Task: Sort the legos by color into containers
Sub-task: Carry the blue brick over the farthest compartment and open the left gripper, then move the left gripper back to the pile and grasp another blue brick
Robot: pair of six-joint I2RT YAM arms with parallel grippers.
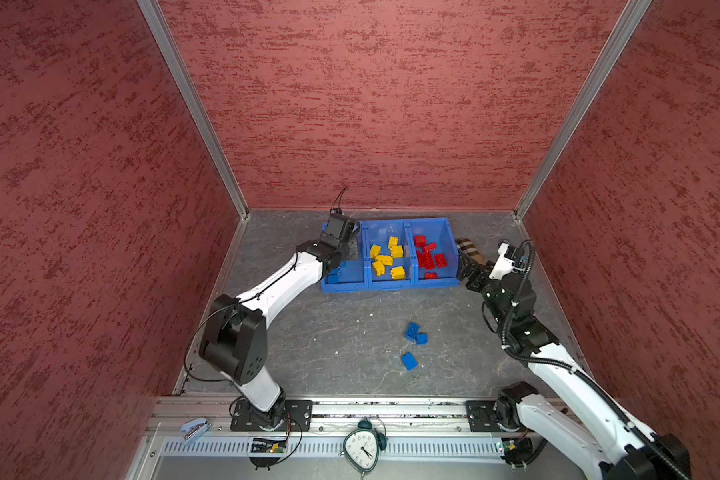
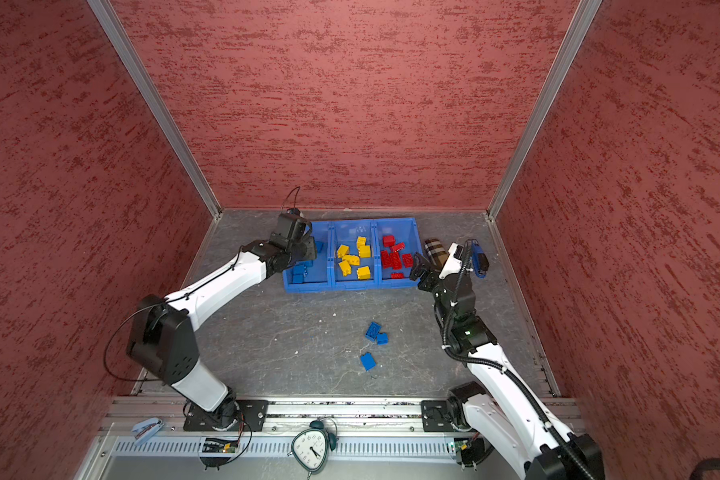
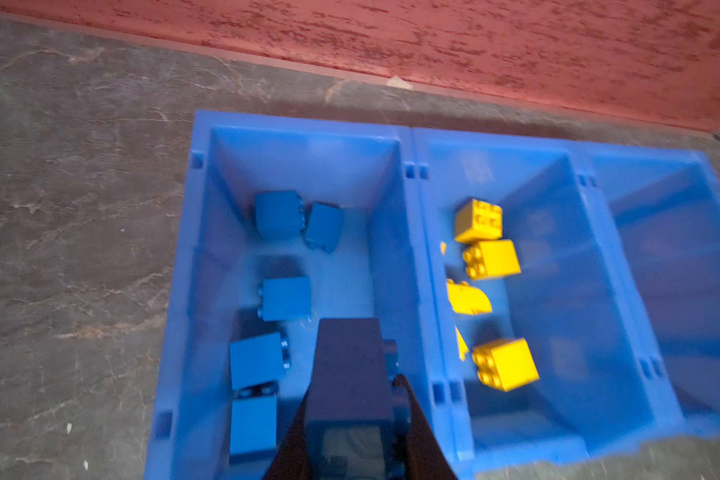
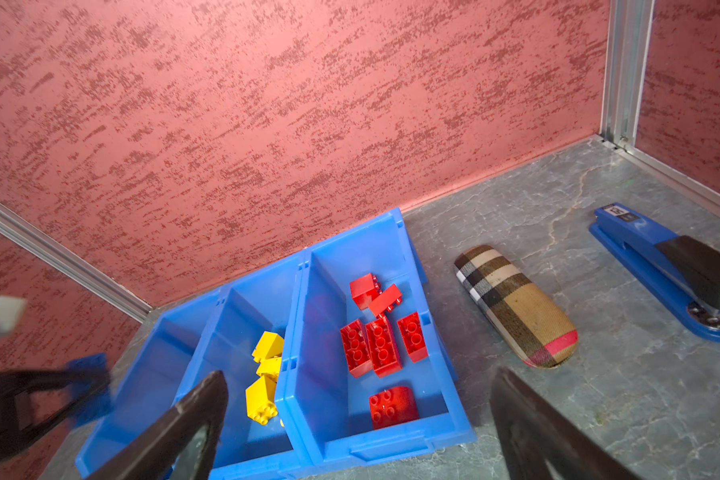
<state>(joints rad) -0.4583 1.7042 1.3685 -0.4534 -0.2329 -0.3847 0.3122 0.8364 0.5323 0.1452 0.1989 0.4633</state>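
Left gripper (image 3: 385, 374): clamped on blue lego (image 4: 86, 368) above leftmost container (image 3: 300, 118), apparently blues' bin. Right gripper (image 4: 360, 376): jaws apart, empty, right of containers (image 1: 391, 286). Loose blue legos (image 1: 411, 332) mid-frame, pending.

- Showing bright blue: containers (image 1: 391, 284).
- Showing solid yellow, red, blue: legos (image 1: 397, 272).
- Wearing tan-black-white plaid, red-tipped: case (image 4: 516, 307).
- Showing blue and black: stapler (image 4: 641, 257).
- Showing mottled red: walls (image 1: 391, 104).

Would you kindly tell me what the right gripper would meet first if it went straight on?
Probably the rightmost bin: the open right gripper points at its near end, where a rounded red lego lies. Whether rim or lego comes first is unclear.
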